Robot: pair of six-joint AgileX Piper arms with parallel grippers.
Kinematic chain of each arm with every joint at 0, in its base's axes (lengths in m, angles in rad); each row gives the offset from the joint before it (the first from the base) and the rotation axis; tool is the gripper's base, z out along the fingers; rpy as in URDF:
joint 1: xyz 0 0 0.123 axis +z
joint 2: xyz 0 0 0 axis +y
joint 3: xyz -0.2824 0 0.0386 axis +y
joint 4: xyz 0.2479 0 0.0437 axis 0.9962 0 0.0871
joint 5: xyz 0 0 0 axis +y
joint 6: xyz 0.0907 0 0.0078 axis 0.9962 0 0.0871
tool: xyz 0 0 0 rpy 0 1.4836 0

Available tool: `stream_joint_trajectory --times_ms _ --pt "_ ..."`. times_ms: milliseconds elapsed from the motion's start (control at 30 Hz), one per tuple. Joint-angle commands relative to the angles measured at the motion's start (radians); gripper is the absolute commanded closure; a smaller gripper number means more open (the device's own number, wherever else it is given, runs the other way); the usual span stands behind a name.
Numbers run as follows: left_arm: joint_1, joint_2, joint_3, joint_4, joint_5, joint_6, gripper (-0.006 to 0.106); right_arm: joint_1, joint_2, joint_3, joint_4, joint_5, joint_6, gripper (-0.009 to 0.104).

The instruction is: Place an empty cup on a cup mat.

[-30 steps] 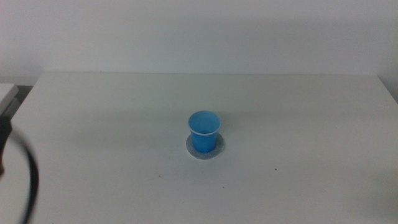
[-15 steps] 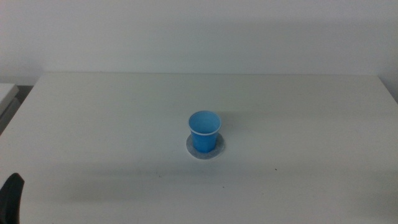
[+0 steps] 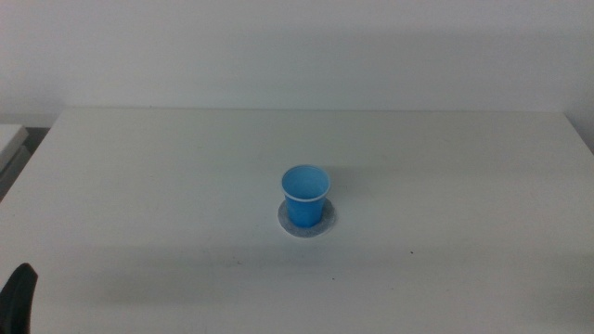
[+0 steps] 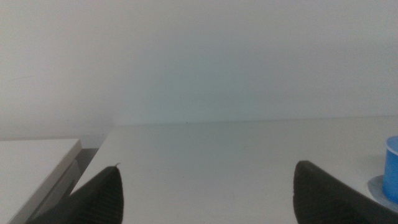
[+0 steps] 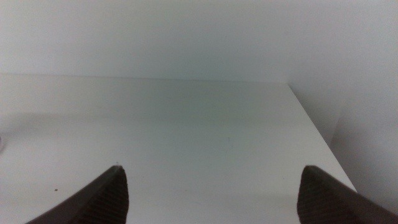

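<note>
The bright blue cup (image 3: pixel 304 196) stands upright and empty on the round grey cup mat (image 3: pixel 304 223) near the middle of the white table. Both also show at the edge of the left wrist view, the cup (image 4: pixel 392 168) on the mat (image 4: pixel 377 186). My left gripper (image 4: pixel 208 186) is open and empty, well away from the cup; one dark jaw tip shows at the bottom left corner of the middle view (image 3: pixel 19 292). My right gripper (image 5: pixel 211 186) is open and empty over bare table, out of the middle view.
The white table (image 3: pixel 445 167) ends at a pale wall behind. A lower white surface (image 4: pixel 31 162) lies beside the table's left edge, with a dark gap between. The table's right edge (image 5: pixel 317 137) shows in the right wrist view.
The left arm's dark cable and gripper withdrew from the left edge of the middle view down to the bottom left corner. The cup and mat have not moved.
</note>
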Motion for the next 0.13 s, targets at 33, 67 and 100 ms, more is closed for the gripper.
stream_joint_trajectory --times_ms 33,67,100 --pt "0.001 -0.005 0.0 -0.01 -0.016 0.0 0.007 0.002 -0.005 0.003 -0.005 -0.007 -0.004 0.002" --pt "0.001 -0.005 0.0 -0.01 -0.016 0.0 0.007 0.002 -0.005 0.003 -0.005 -0.007 -0.004 0.002" --pt "0.001 -0.005 0.0 -0.01 -0.016 0.0 0.007 0.002 -0.005 0.003 -0.005 -0.007 -0.004 0.002"
